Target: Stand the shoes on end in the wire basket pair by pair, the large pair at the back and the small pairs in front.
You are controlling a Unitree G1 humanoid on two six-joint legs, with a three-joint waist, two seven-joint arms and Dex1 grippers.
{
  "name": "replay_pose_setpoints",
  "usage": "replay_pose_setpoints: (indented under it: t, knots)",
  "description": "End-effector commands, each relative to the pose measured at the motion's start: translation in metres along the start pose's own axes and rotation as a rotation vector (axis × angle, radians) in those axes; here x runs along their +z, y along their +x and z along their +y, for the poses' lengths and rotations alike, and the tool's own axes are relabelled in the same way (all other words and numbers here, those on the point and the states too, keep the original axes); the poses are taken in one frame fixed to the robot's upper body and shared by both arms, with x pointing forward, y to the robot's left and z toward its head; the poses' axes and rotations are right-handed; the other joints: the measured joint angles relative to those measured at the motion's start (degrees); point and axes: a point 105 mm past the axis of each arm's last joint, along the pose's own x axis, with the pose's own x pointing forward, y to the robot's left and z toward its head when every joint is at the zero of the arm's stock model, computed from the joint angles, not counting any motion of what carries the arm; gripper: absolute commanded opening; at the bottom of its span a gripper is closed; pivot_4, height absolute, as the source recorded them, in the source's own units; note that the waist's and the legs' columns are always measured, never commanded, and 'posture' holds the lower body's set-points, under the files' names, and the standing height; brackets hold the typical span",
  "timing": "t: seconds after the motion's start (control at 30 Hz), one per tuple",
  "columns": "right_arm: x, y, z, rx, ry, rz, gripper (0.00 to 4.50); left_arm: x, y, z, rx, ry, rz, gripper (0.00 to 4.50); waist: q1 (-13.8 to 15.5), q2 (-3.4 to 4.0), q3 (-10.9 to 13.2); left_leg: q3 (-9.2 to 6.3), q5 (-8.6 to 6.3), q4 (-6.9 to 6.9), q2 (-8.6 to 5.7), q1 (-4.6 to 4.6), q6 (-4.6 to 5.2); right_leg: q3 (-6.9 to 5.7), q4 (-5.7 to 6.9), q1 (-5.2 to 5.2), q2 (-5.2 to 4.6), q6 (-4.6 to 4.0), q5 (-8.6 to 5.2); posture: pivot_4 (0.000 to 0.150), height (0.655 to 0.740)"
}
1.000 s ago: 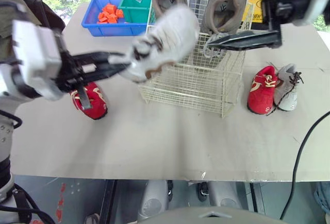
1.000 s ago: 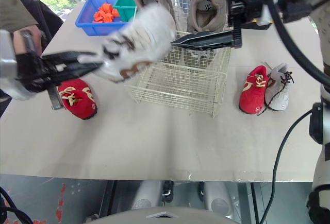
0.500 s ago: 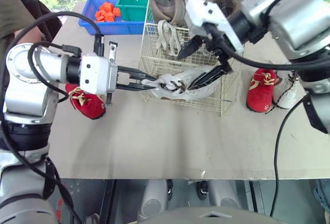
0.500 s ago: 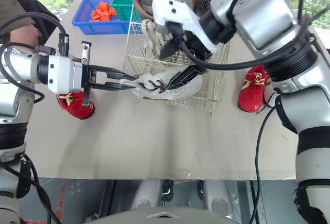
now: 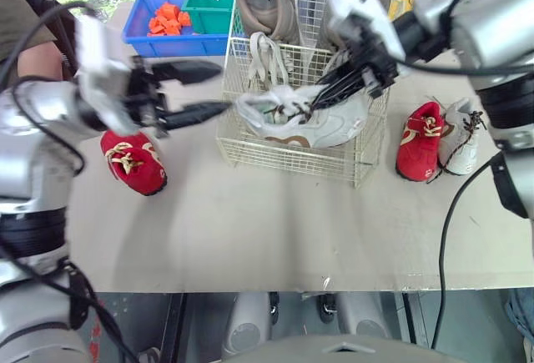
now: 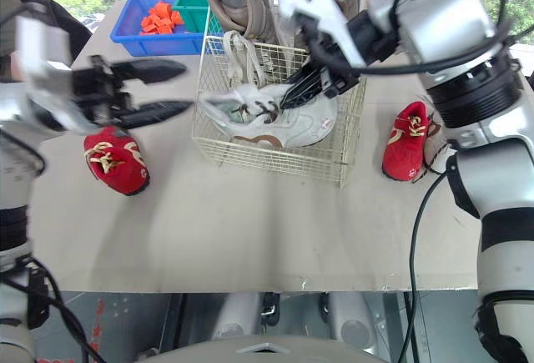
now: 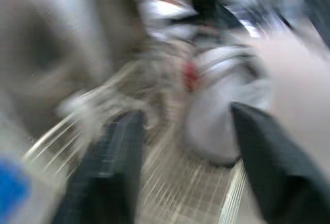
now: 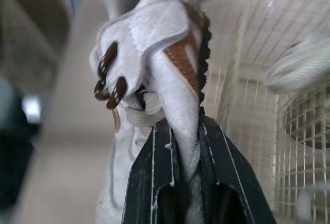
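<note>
A white shoe with brown trim (image 5: 310,119) hangs sideways above the front part of the wire basket (image 5: 288,156), toe toward my right. My right gripper (image 5: 327,96) is shut on its upper by the laces; the right wrist view shows both fingers (image 8: 154,157) pinching the white leather (image 8: 154,64). My left gripper (image 5: 198,92) stands open just left of the basket, apart from the shoe. Two large beige shoes (image 5: 263,0) stand on end at the basket's back. One red shoe (image 5: 133,161) lies left of the basket. Another red shoe (image 5: 421,142) and a grey-white shoe (image 5: 461,136) lie to its right.
A blue bin (image 5: 171,36) with orange pieces and a green bin (image 5: 213,8) sit at the back left. A person's dark sleeve (image 5: 21,21) shows at the far left. Bare table (image 5: 267,229) stretches in front of the basket to its front edge.
My left gripper has let go of the white shoe, opened and drawn back to the left. My right gripper has shut on the shoe.
</note>
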Motion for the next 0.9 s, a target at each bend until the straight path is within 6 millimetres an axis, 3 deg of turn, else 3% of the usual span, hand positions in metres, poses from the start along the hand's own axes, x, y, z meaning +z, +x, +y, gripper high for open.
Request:
replay_pose_setpoints:
  t: [0.03,0.1,0.23,0.37,0.47,0.57,0.7,0.73,0.77,0.9]
  knots:
    - [0.023,-0.011,0.009,-0.092,0.049,-0.254,0.00,-0.004,-0.018,-0.015,0.088,-0.324,-0.119,4.20,-0.06,0.00,0.00,-0.02,0.00,-0.05,0.00,0.06,-0.01,0.00,0.02,0.04,-0.04,0.00,0.00,0.150,0.7400]
    - [0.025,-0.008,0.011,-0.140,0.072,-0.359,0.00,-0.017,-0.018,-0.027,0.121,-0.401,-0.135,4.20,0.04,0.00,0.00,-0.14,0.06,-0.10,0.02,0.09,-0.12,0.01,0.07,0.07,-0.08,0.00,0.00,0.150,0.7400]
    - [0.027,0.004,0.009,-0.225,0.123,-0.501,0.00,-0.032,0.012,-0.056,0.087,-0.480,-0.175,4.20,0.83,-0.05,-0.03,-0.34,0.16,-0.05,-0.17,0.11,-0.30,-0.17,0.38,0.10,-0.25,-0.04,0.01,0.150,0.7400]
    - [0.023,0.020,0.014,-0.218,0.116,-0.510,0.00,-0.032,0.040,-0.054,0.075,-0.498,-0.229,4.20,1.56,-0.06,-0.06,-0.57,0.19,0.06,-0.51,0.36,-0.29,-0.36,0.49,0.44,-0.42,-0.10,0.00,0.150,0.7400]
    - [0.026,0.023,0.020,-0.186,0.108,-0.516,0.00,-0.025,0.050,-0.037,0.110,-0.495,-0.265,4.20,1.47,-0.05,-0.06,-0.55,0.10,0.18,-0.56,0.42,-0.07,-0.33,0.49,0.54,-0.14,-0.09,0.00,0.150,0.7400]
    - [0.026,0.022,0.022,-0.187,0.109,-0.523,0.00,-0.019,0.053,-0.034,0.069,-0.502,-0.289,3.37,1.40,-0.06,-0.06,-0.57,0.10,0.19,-0.54,0.42,-0.06,-0.36,0.45,0.57,0.06,-0.08,-0.01,0.150,0.7400]
    - [0.023,0.018,0.019,-0.212,0.144,-0.555,0.00,-0.012,0.049,-0.030,0.062,-0.501,-0.317,1.56,0.53,-0.06,-0.06,-0.58,0.21,0.16,-0.44,0.33,-0.26,-0.28,0.23,0.56,0.14,-0.07,-0.01,0.150,0.7400]
    - [0.022,0.017,0.019,-0.217,0.138,-0.568,0.80,-0.012,0.048,-0.030,0.058,-0.489,-0.308,1.04,0.48,-0.06,-0.06,-0.60,0.21,0.16,-0.41,0.29,-0.26,-0.25,0.16,0.56,0.15,-0.06,0.00,0.150,0.7400]
    - [0.021,0.014,0.021,-0.224,0.108,-0.590,1.13,-0.010,0.047,-0.029,0.055,-0.481,-0.306,0.76,0.52,-0.07,-0.07,-0.60,0.21,0.13,-0.41,0.28,-0.26,-0.24,0.13,0.56,0.15,-0.06,0.00,0.150,0.7400]
    - [0.007,-0.009,0.037,-0.338,-0.082,-0.641,3.04,-0.001,0.040,-0.016,0.056,-0.320,-0.226,0.64,1.08,-0.07,-0.06,-0.67,0.21,0.03,-0.43,0.20,-0.26,-0.34,-0.04,0.56,0.18,-0.06,0.00,0.150,0.7400]
